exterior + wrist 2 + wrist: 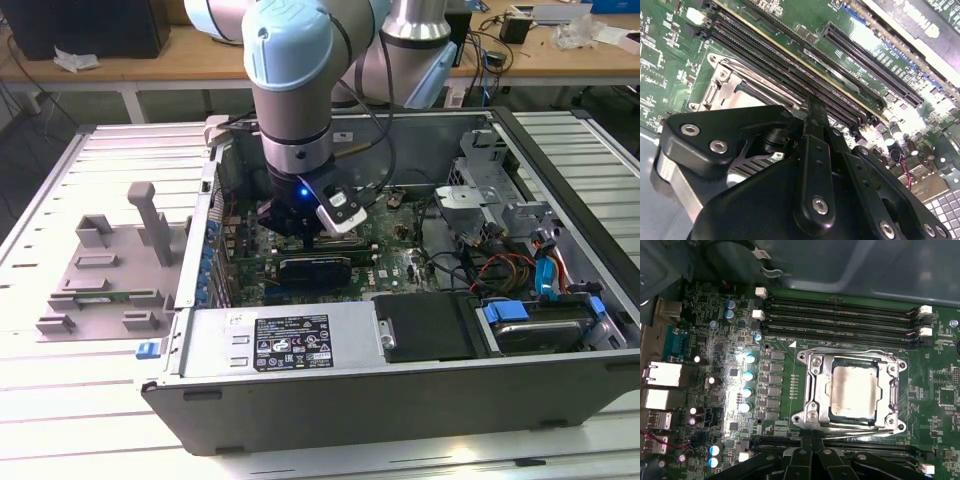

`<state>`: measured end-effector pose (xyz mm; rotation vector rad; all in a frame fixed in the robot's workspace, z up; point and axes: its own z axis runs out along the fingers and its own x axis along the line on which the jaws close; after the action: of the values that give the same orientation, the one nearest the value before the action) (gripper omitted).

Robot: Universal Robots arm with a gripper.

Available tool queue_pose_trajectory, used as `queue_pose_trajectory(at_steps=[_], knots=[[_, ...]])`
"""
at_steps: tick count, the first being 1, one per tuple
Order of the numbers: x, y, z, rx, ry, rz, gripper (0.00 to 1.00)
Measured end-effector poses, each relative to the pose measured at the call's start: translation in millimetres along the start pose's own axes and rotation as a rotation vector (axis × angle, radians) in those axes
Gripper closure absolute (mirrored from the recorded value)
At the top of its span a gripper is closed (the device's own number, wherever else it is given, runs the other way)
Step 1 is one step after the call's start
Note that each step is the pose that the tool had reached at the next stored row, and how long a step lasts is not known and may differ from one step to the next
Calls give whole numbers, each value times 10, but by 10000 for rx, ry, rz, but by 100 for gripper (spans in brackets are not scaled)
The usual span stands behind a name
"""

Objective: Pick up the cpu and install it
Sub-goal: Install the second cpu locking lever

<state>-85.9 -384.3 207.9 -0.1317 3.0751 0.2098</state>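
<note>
End effector (finger state unclear) above one cpu, seated in socket; eight memory slots.

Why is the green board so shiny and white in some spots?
Glare: in the first wrist view a bright patch washes out the green board beside the cpu; in the second wrist view its far corner bleaches white; in the exterior view a small blue light glows on the arm.
</note>
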Motion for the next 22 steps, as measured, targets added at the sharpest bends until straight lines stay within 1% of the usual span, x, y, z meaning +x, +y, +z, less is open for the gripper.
queue_pose_trajectory(at_steps=[2,4,6,8,9,12,14,18,20,22], knots=[[23,0,12,-44,-17,14,89],[50,1,24,-125,-44,35,89],[56,1,28,-242,-85,54,89],[61,0,34,-390,-135,85,89],[65,0,39,-436,-152,97,89],[71,-4,51,-502,-183,134,89],[72,-14,54,-526,-195,177,89],[78,-88,43,-530,-208,258,89],[79,-96,42,-539,-211,264,89],[79,-103,40,-569,-212,268,89]])
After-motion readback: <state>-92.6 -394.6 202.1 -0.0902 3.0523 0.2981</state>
